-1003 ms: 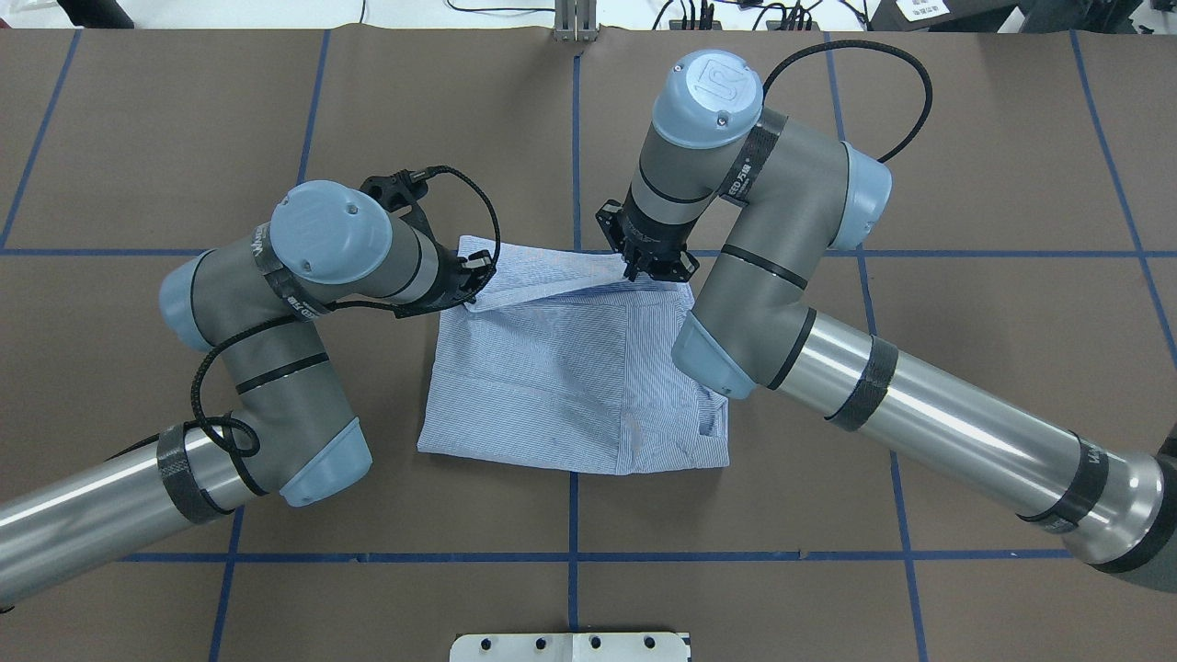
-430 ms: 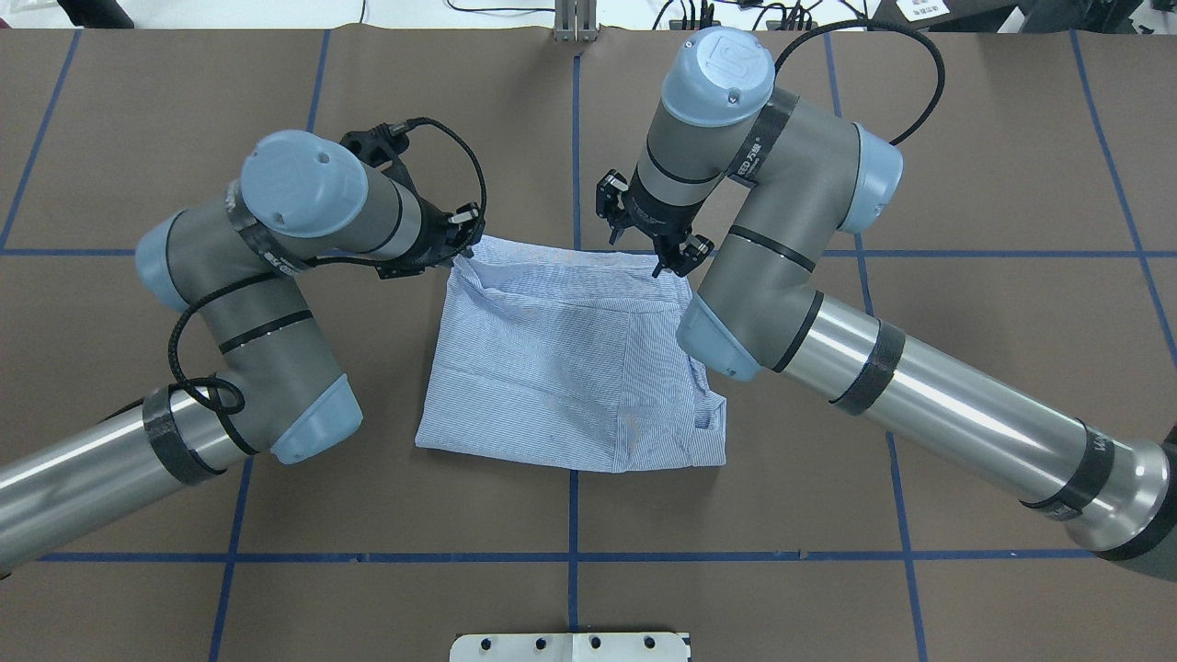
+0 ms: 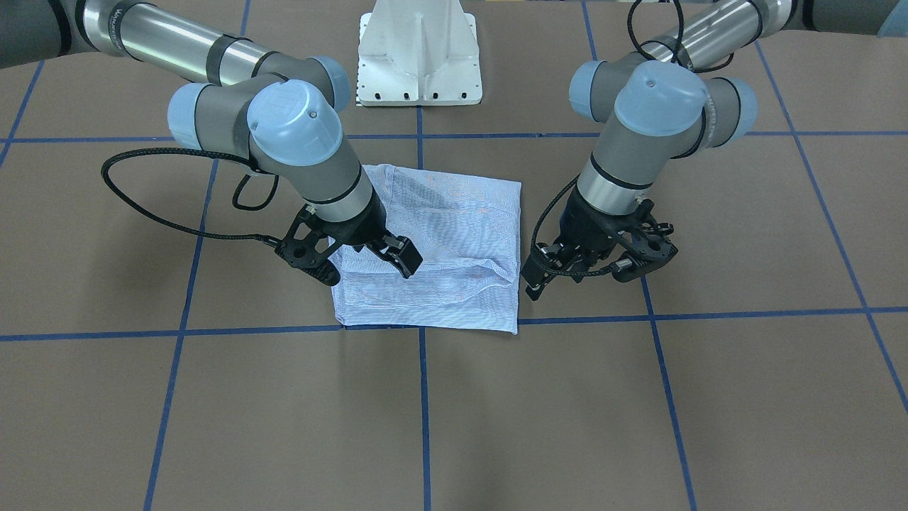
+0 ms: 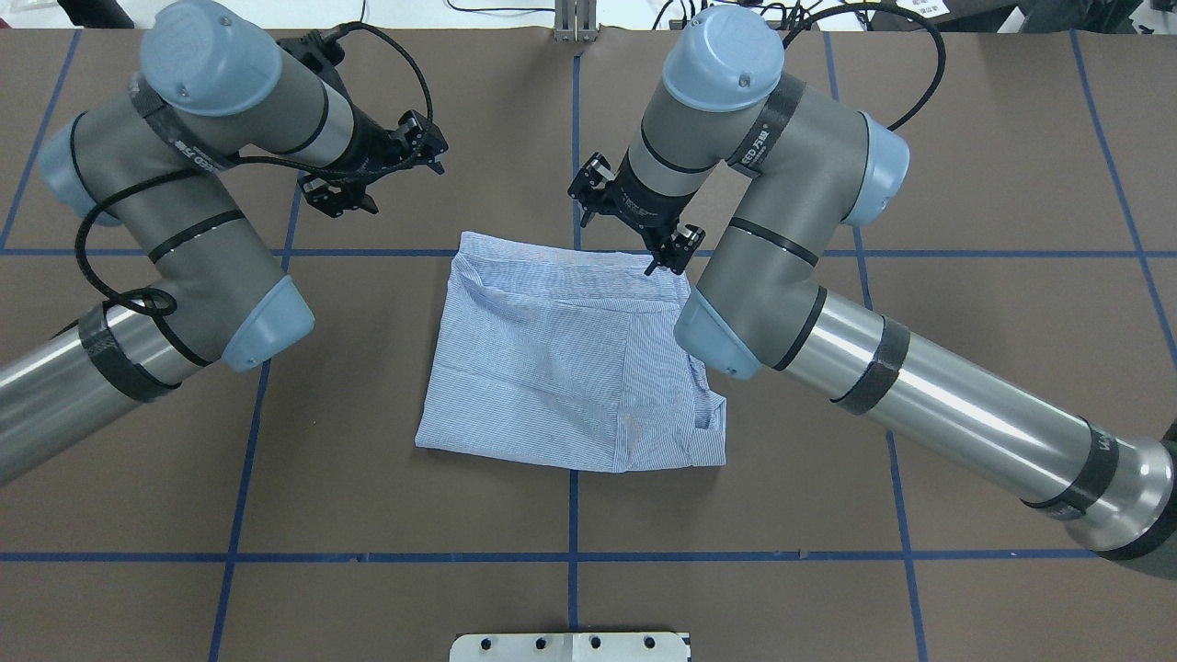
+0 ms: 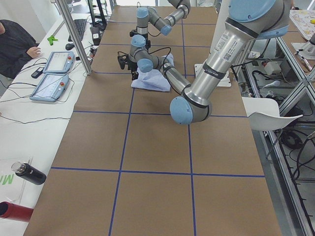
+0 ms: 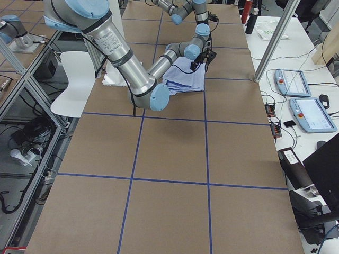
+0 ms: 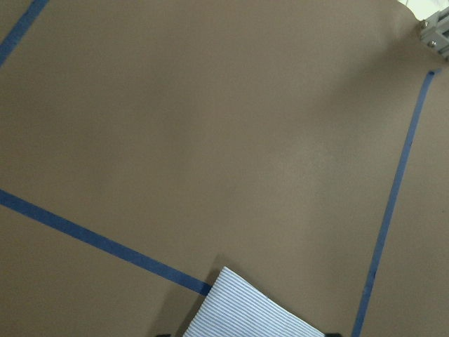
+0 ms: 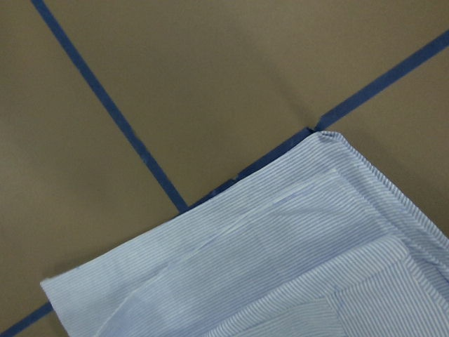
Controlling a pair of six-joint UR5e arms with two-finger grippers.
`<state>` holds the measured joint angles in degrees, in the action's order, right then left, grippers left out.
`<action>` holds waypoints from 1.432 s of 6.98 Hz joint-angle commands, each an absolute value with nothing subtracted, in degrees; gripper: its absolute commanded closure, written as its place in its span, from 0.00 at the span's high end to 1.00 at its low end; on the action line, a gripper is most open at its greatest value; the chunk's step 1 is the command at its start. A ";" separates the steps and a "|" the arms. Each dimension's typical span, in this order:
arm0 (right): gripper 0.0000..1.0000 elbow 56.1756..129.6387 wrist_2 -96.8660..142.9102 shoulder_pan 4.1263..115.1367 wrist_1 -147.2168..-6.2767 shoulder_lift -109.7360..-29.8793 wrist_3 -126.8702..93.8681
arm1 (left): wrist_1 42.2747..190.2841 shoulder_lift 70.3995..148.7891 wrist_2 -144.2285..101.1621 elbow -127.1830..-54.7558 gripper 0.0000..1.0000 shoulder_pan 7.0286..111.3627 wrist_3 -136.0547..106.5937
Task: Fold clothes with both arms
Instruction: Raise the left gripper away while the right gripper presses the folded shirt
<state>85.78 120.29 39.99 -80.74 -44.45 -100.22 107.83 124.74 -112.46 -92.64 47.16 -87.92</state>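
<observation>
Left end effector [image 3: 585, 275] hangs open over bare table [image 4: 965, 165], apart from the shirt [image 4: 561, 368]. Right end effector [image 3: 365, 267] hangs open over the shirt's far edge. Shirt lies folded flat, mid-table.

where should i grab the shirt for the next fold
Probably the two far corners, pinched from above and from the outer sides. The shirt lies flat in stacked layers, so only its edges offer a lip. The open right gripper hangs near the far right corner; the open left gripper is beyond the far left corner.
</observation>
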 commanded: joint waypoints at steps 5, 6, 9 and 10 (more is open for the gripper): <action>1.00 100.18 116.28 26.90 -93.31 -51.24 -100.72 | 104.33 122.26 -112.85 -96.33 0.99 48.34 -84.29; 1.00 100.20 115.93 25.68 -93.08 -53.33 -100.72 | 104.33 122.34 -112.85 -96.33 0.99 48.34 -84.29; 1.00 98.45 115.58 23.91 -92.38 -55.46 -99.85 | 104.24 122.61 -112.94 -96.50 0.99 48.25 -84.64; 1.00 95.83 114.10 23.99 -90.28 -55.46 -98.71 | 104.24 122.61 -112.94 -96.50 0.99 48.25 -84.64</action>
<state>98.18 115.28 24.09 -92.02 -55.24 -99.72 104.25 122.54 -112.94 -96.47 48.27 -84.59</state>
